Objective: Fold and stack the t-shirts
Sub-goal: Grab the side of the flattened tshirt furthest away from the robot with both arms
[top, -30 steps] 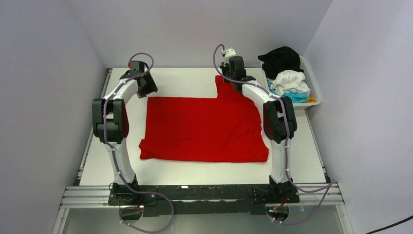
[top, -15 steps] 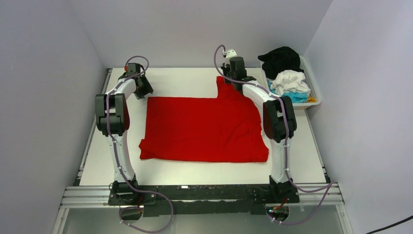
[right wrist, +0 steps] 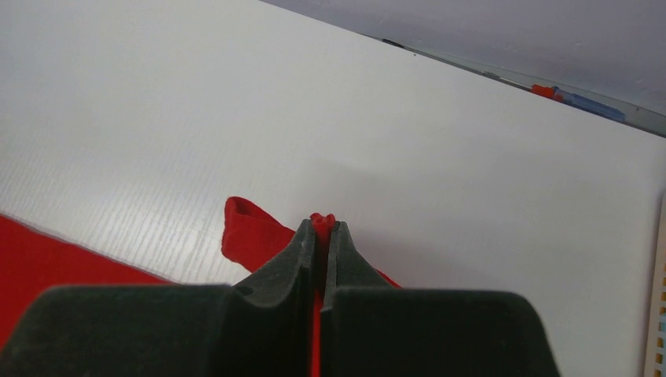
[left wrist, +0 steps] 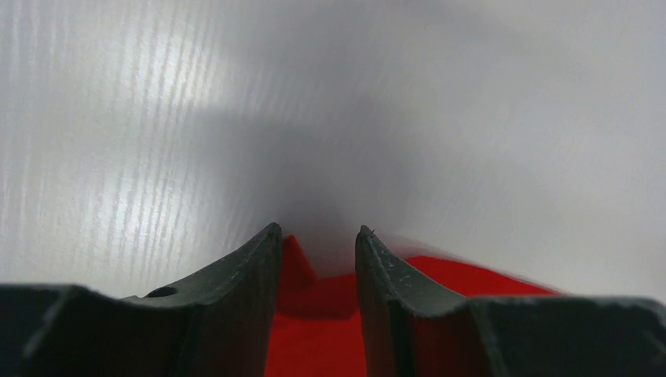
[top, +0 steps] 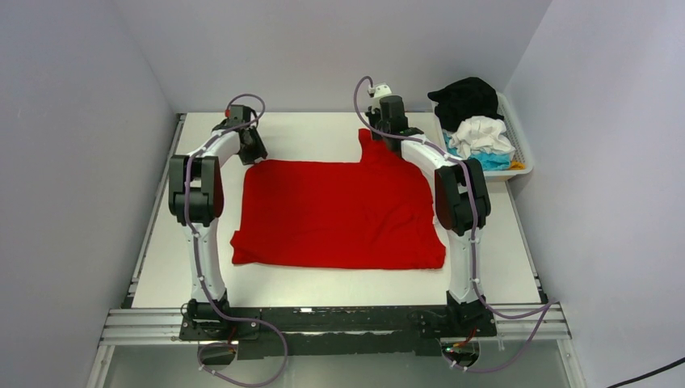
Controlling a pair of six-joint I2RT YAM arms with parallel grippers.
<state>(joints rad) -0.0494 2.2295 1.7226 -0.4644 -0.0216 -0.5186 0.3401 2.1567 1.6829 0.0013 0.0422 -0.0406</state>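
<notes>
Red t-shirt (top: 339,214) lies spread flat on the white table (top: 307,129); the top view shows both grippers. Right wrist view shows the right gripper (right wrist: 322,226) clenched on a pinch of its cloth; left wrist view shows the left gripper (left wrist: 318,239) parted over its corner.

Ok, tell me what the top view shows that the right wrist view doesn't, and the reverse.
Top only: the whole red shirt spread flat, the left gripper at its far left corner, and a black shirt, white shirt and turquoise shirt piled in the basket. Right wrist only: a close-up of the right gripper shut on a pinch of red cloth, a nub poking above the tips. Both: the red shirt, the right gripper and the white table.
</notes>
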